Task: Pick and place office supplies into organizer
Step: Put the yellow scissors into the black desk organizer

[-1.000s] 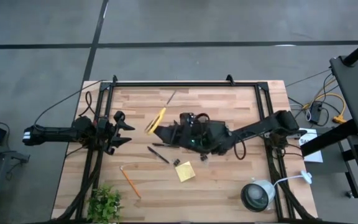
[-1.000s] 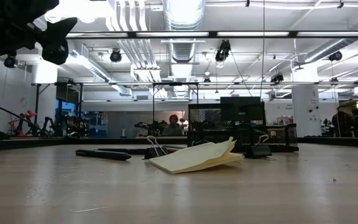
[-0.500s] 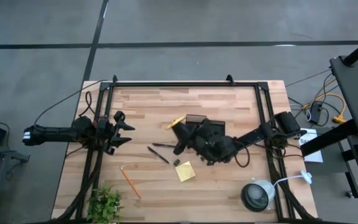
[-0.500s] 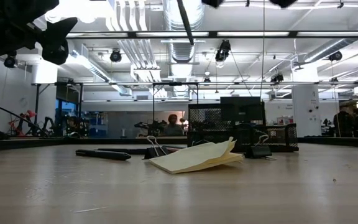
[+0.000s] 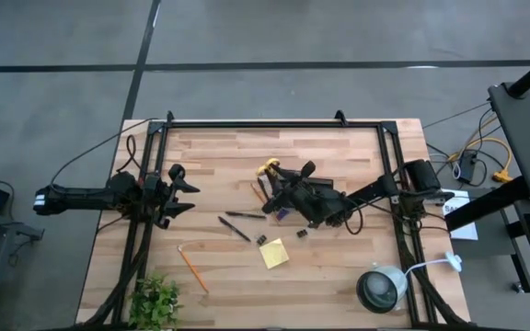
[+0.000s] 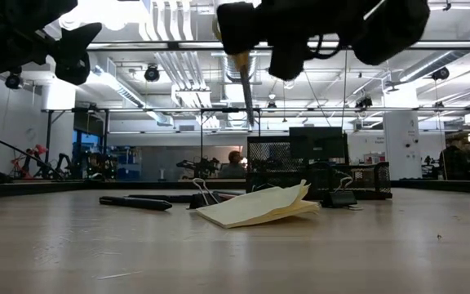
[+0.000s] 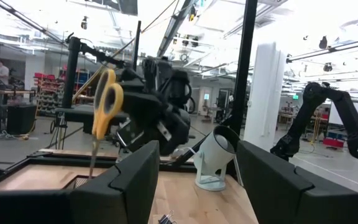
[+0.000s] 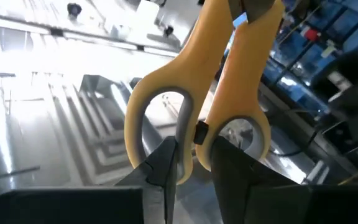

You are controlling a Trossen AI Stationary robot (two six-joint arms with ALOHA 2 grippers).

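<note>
**Scissors up in the air over the organizer**

So the right gripper (image 5: 274,184) has its fingers (image 8: 160,168) pinching the yellow-handled scissors (image 7: 106,102) by the handles, hanging them blade-down above the tabletop (image 5: 339,267). In the low view the blade tip sits just above the black mesh organizer (image 6: 296,167). The left gripper (image 5: 184,191) waits at the table's left edge, fingers spread, holding nothing. Lying flat on the wood: two black pens (image 5: 236,223), the yellow sticky-note pad (image 5: 275,253) with a dark clip (image 5: 261,241) just beside it, and an orange pencil (image 5: 192,268) near the plant (image 5: 155,302). The lamp (image 5: 380,289) stands at the right.
</note>
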